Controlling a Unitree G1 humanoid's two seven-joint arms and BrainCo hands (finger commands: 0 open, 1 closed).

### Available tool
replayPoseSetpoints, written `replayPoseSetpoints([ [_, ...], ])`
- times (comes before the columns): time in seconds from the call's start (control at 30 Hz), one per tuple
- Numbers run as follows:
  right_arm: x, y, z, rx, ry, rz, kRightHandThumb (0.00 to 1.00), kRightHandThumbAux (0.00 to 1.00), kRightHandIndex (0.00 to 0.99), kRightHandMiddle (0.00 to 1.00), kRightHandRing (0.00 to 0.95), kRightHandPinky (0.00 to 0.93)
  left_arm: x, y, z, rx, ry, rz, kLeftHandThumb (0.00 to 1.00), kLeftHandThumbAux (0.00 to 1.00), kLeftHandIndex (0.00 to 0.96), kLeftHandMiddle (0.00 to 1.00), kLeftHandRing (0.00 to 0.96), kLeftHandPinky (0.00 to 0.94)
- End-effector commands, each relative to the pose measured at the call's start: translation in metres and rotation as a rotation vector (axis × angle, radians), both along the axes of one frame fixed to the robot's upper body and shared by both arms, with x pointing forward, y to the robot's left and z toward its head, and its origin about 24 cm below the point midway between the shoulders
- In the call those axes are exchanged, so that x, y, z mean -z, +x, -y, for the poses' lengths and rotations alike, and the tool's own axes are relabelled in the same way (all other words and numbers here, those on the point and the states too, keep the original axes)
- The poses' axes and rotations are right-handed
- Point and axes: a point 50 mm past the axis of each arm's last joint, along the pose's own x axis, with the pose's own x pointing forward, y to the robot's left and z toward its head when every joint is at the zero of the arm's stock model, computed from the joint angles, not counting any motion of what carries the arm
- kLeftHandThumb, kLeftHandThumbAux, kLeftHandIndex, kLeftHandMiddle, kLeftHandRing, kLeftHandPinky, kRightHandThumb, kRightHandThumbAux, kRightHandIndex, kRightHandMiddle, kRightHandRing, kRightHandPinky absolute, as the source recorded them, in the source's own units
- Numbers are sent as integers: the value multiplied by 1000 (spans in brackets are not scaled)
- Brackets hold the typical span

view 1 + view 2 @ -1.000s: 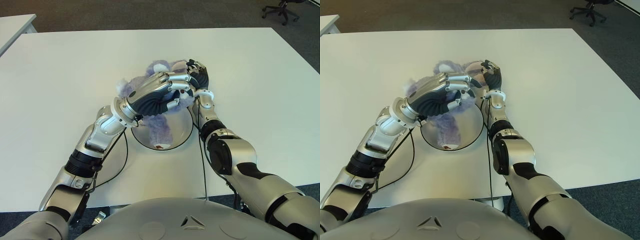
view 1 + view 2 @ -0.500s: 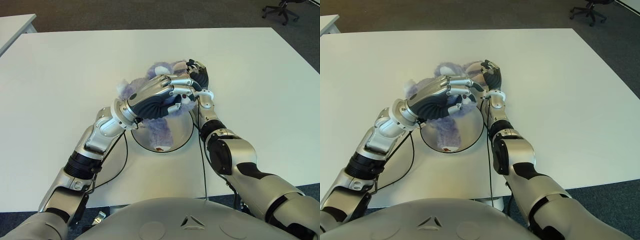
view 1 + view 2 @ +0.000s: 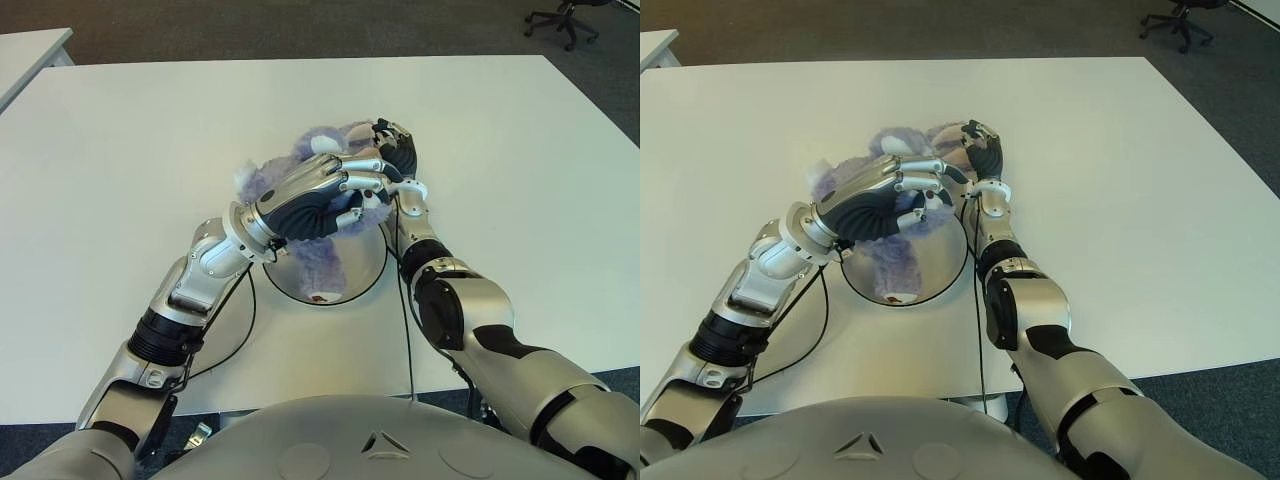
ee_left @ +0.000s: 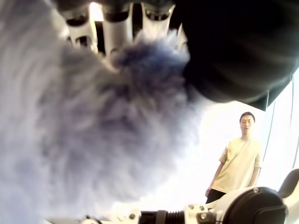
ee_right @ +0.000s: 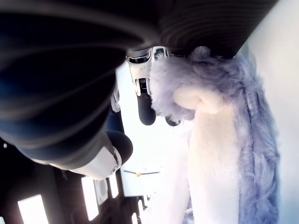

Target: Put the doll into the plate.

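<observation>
Already most of the doll hung over the plate; its lower body lay down inside the rim while its head and ears sat higher, toward the far edge. My left hand was draped over the top of it, fingers curled into the purple fur, and my own wrist view showed little but fur pressed against those fingers. My right hand was at the far side of the head, fingers bent around a pale ear, so I held the toy between both palms.

What worried me was the head. It looked to overhang the far rim, so if I let go with both hands together the heavier top might topple outward and drag the body off the plate onto the table. The fur was also a risk: long pile can snag on finger joints, and a hand lifting away could pull the doll back up with it. The plate looked light and shallow, and a sideways push from either hand might skid it. I judged that the right hand's hold on the ear was the likeliest thing to tug the toy askew.
</observation>
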Motion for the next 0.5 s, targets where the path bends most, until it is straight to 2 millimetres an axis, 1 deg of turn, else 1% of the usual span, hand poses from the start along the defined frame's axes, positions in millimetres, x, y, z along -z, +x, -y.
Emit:
replayPoseSetpoints([
  [0.03, 45, -24, -3, -2, 15, -186, 689, 734, 398, 170, 151, 184, 6, -2, 0, 5, 12, -48, 694, 708, 403, 257, 273, 297],
  [0.37, 44, -23, -3, 2, 34, -188, 691, 734, 398, 168, 149, 175, 6, 7, -2, -39, -29, -39, 692, 703, 403, 230, 240, 260],
  [0.4, 44, -23, -3, 2, 35, -188, 691, 734, 398, 167, 148, 173, 6, 7, -2, -41, -31, -37, 622, 627, 295, 224, 233, 252],
  [0.43, 44, -23, -4, 1, 36, -188, 691, 734, 398, 167, 148, 171, 6, 7, -2, -45, -36, -32, 565, 569, 212, 219, 228, 245],
  [0.5, 44, -23, -4, 1, 38, -188, 691, 734, 398, 163, 147, 170, 6, 7, -3, -51, -43, -23, 548, 534, 175, 197, 199, 209],
])
